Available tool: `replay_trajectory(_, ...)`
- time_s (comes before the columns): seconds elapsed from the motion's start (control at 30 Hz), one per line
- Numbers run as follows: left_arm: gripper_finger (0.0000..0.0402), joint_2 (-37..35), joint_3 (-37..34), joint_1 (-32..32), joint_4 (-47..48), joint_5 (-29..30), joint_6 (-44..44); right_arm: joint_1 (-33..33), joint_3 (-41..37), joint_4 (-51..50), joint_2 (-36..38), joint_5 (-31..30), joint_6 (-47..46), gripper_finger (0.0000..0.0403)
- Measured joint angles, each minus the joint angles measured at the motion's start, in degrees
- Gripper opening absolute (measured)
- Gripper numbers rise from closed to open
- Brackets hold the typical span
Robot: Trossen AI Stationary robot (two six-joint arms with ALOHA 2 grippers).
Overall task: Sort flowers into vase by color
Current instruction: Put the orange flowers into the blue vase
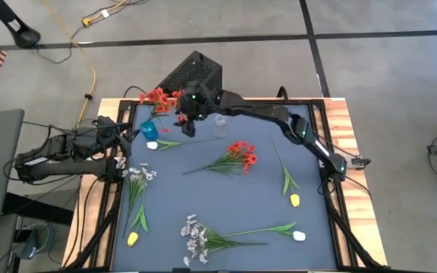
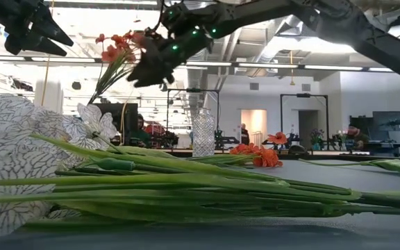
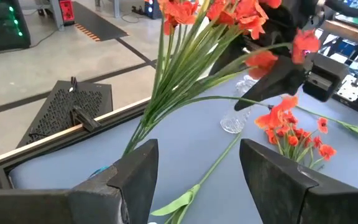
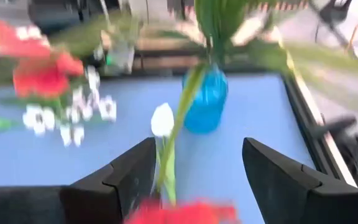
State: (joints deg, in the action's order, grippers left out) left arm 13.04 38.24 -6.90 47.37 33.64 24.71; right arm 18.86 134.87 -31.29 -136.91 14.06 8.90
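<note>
To the right of the small blue vase [image 1: 149, 129] holding red blossoms [image 1: 156, 96], our right gripper [image 1: 187, 123] hangs partly open; our left gripper [image 1: 124, 139], also spread, waits beside it.

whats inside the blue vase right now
The blue vase holds green stems topped with red flowers. Its inside is hidden, so the stem ends can't be seen.
</note>
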Motion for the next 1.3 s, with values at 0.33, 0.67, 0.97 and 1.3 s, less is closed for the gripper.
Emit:
replay_trajectory(0.33, 0.0215, -0.01, 0.00, 0.01, 0.10, -0.32, -0.02, -0.22, -0.04, -12.78, 2.75, -0.70, 6.55, 0.0266)
replay_trajectory(0.67, 0.0215, 0.00, -0.02, 0.02, 0.31, -0.32, -0.15, -0.93, -0.11, -19.11, 8.57, -9.73, 8.22, 0.0266)
replay_trajectory(0.97, 0.0215, -0.01, -0.02, 0.04, 0.33, -0.90, -0.53, -0.80, -0.07, -34.69, 19.30, -10.34, 6.45, 0.0265)
replay_trajectory(1.3, 0.0215, 8.51, -5.01, 0.04, -10.93, -19.11, -5.80, -0.92, -0.55, -51.85, 26.80, -10.28, -0.46, 0.0265)
